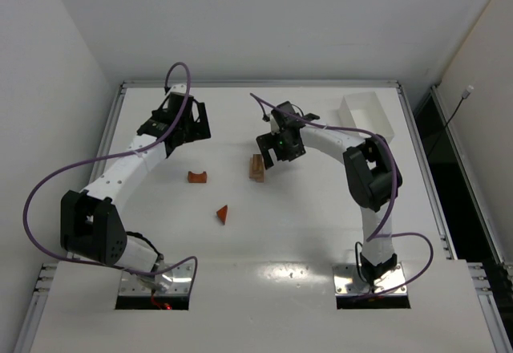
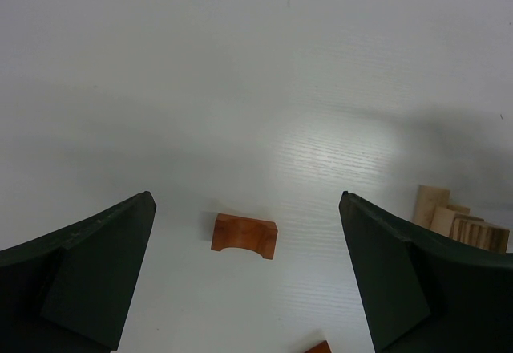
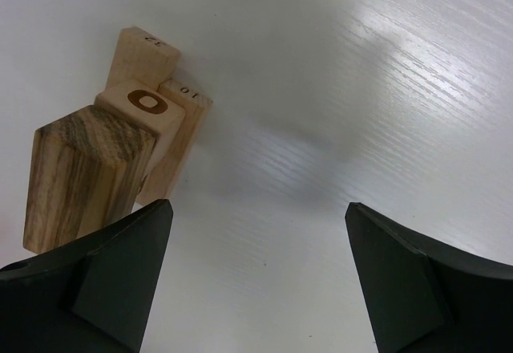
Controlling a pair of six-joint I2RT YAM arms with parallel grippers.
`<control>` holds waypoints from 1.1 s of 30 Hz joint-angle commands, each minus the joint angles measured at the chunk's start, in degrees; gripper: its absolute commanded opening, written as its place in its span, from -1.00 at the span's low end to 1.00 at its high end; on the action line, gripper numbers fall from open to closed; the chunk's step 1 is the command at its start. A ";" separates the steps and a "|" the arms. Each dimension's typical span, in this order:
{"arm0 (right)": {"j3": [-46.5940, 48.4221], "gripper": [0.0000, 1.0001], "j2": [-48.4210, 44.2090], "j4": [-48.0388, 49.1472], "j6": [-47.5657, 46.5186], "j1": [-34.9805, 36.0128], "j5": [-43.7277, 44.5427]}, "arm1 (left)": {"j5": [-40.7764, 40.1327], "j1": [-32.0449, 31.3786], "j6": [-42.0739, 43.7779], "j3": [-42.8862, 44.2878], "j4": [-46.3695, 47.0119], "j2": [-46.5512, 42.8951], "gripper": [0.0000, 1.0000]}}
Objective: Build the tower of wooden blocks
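Wood block tower [image 1: 256, 167] sits near the middle of the white table [image 1: 304, 233], which fills most of my overhead view. The left arm [image 1: 120, 168] curves up the left side, and its left gripper [image 1: 195, 124] has its jaws spread wide with nothing between them. The right arm [image 1: 365, 168] bends in from the right. Its right gripper [image 1: 276, 154] hangs just beside the tower, equally wide and holding nothing. A white bin [image 1: 367, 116] rests at the far right corner, well apart from the blocks. From my right wrist view the tower is a low cluster of pale blocks touching one another, with printed marks on their faces. A reddish arch [image 1: 197, 176] sits left of the tower, on the near side of the left gripper. A reddish wedge [image 1: 223, 214] lies nearer the bases, apart from both.
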 commanded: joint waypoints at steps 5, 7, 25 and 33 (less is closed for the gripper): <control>0.46 0.76 -2.22 0.94 1.47 0.37 -3.52 | 0.17 0.49 -0.57 -0.17 1.77 0.25 1.00; 0.46 0.76 -2.22 0.94 1.47 0.37 -3.53 | 0.17 0.49 -0.57 -0.17 1.77 0.25 1.00; -0.07 0.76 -2.75 1.47 1.47 0.89 -4.58 | 0.70 0.49 -0.57 -0.17 2.30 0.78 1.00; 0.55 0.76 -2.75 0.94 0.94 0.89 -1.86 | 0.70 0.49 -0.57 -0.17 2.30 0.78 1.00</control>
